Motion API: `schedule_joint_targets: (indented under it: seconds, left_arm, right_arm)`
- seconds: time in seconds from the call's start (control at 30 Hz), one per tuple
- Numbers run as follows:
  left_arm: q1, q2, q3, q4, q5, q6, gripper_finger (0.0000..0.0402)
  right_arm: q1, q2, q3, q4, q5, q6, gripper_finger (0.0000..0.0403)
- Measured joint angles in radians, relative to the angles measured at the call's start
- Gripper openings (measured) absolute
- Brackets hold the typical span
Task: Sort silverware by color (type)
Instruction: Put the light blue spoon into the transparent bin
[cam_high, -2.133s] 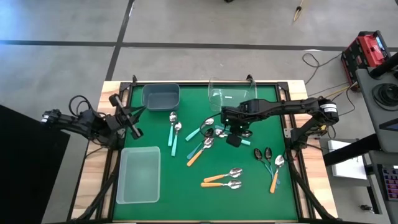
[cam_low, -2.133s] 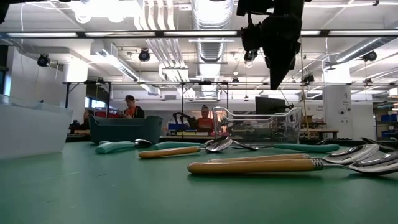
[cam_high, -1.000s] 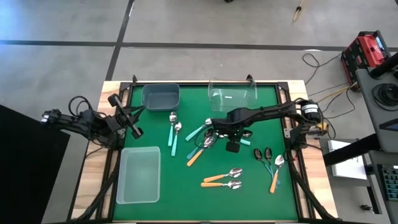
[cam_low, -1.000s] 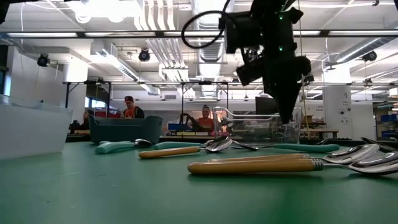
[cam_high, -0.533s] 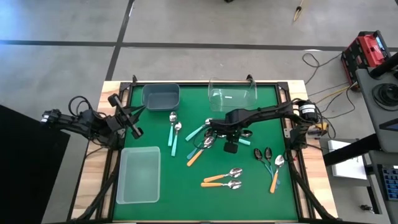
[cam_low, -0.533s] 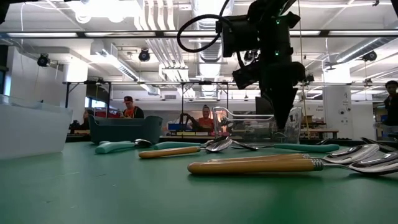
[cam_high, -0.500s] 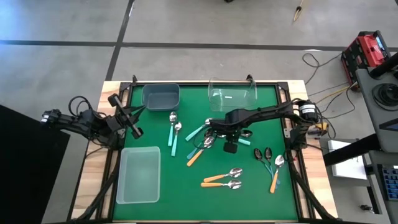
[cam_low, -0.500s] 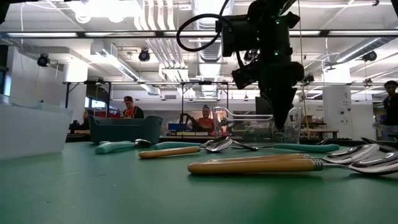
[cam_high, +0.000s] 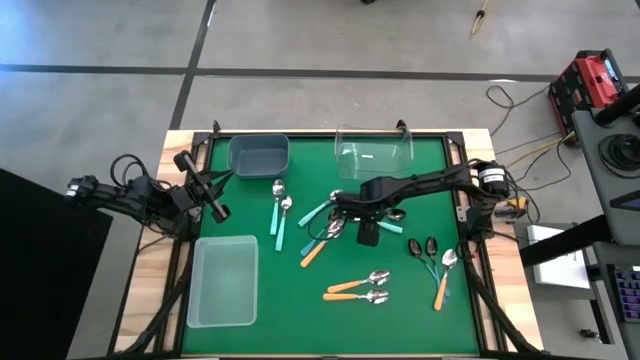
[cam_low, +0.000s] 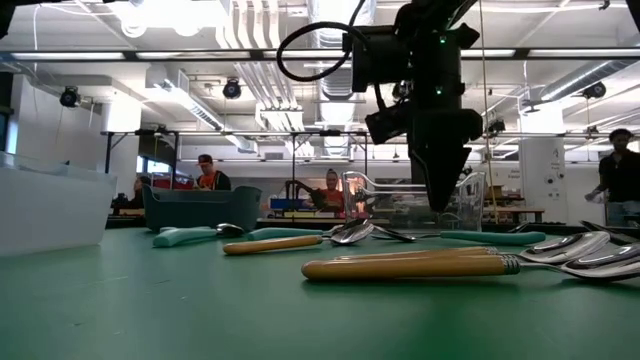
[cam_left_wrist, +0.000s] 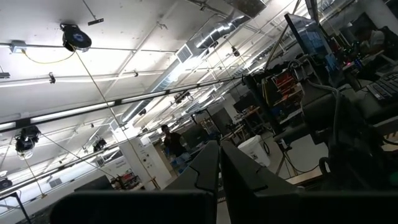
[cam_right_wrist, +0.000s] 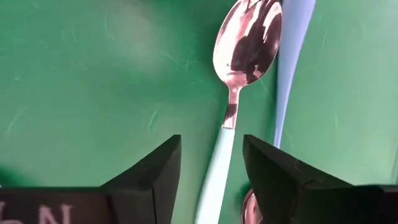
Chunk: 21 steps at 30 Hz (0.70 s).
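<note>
Right arm extended over mat centre, gripper pointed down; left arm parked at table's left edge.

Right gripper (cam_high: 347, 211) hangs low with wrist roughly vertical; in the right wrist view its two dark fingers (cam_right_wrist: 153, 173) stand parted, a clear gap between them, nothing clamped, a teal-handled spoon (cam_right_wrist: 239, 76) lying in line with that gap. In the low view the fingertips hover just above the surface. Left gripper (cam_high: 221, 177) is tilted upward, its fingers (cam_left_wrist: 206, 167) pressed together, nothing between them.
</note>
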Motion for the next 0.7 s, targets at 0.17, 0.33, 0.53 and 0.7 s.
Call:
schedule_joint_targets:
  seconds: [0.17,0.33,0.53,0.7]
  left_arm:
    - [0.000,0.000,0.000,0.000,0.000,0.000,0.0000]
    - [0.000,0.000,0.000,-0.002,0.000,0.000,0.0000]
    - [0.000,0.000,0.000,-0.002,0.000,0.000,0.0000]
    - [0.000,0.000,0.000,-0.005,0.000,0.000,0.0000]
  right_arm:
    - [0.000,0.018,0.000,-0.001,0.027,0.020,0.0162]
    - [0.000,0.037,0.000,-0.002,0.027,0.035,0.0160]
    - [0.000,0.039,-0.012,-0.004,0.051,0.038,0.0159]
    - [0.000,0.039,-0.036,0.003,0.051,0.037,0.0150]
